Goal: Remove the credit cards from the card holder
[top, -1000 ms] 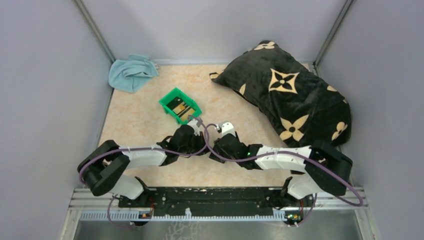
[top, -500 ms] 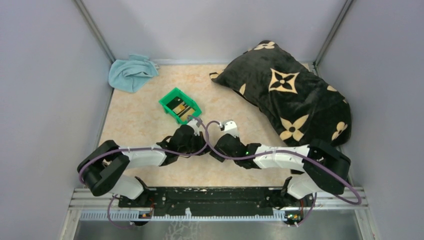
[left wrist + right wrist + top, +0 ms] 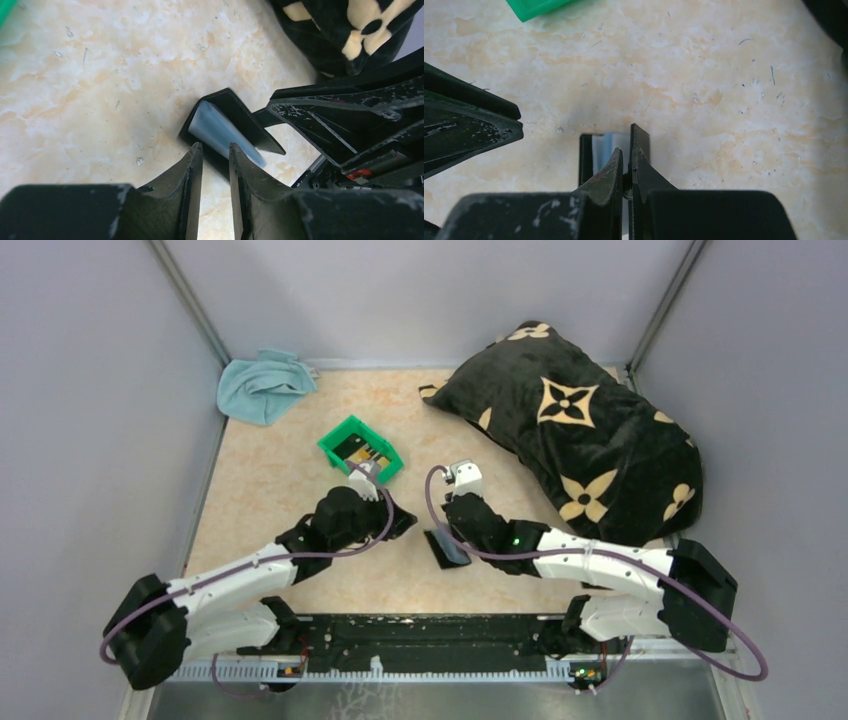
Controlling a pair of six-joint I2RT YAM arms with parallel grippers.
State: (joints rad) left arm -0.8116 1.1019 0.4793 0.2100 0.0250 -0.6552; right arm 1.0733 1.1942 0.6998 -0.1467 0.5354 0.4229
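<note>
Card holder (image 3: 447, 545), flap clamped in right fingers (image 3: 610, 172) — left fingers (image 3: 191, 167) parted, just beside

Enclosure, placed from the black flower-print pillow (image 3: 590, 430). Plain grey-lilac back wall (image 3: 420, 290) behind the pillow; matching side walls (image 3: 90, 440) to its left and right. Metal corner posts (image 3: 192, 305) slant up at both back corners, one just behind the pillow. Beige marbled tabletop (image 3: 290, 490), speckled up close; the pillow covers its far right corner. Black rail (image 3: 420, 630) along the near edge, well apart from the pillow. Light even, shadows soft.
</note>
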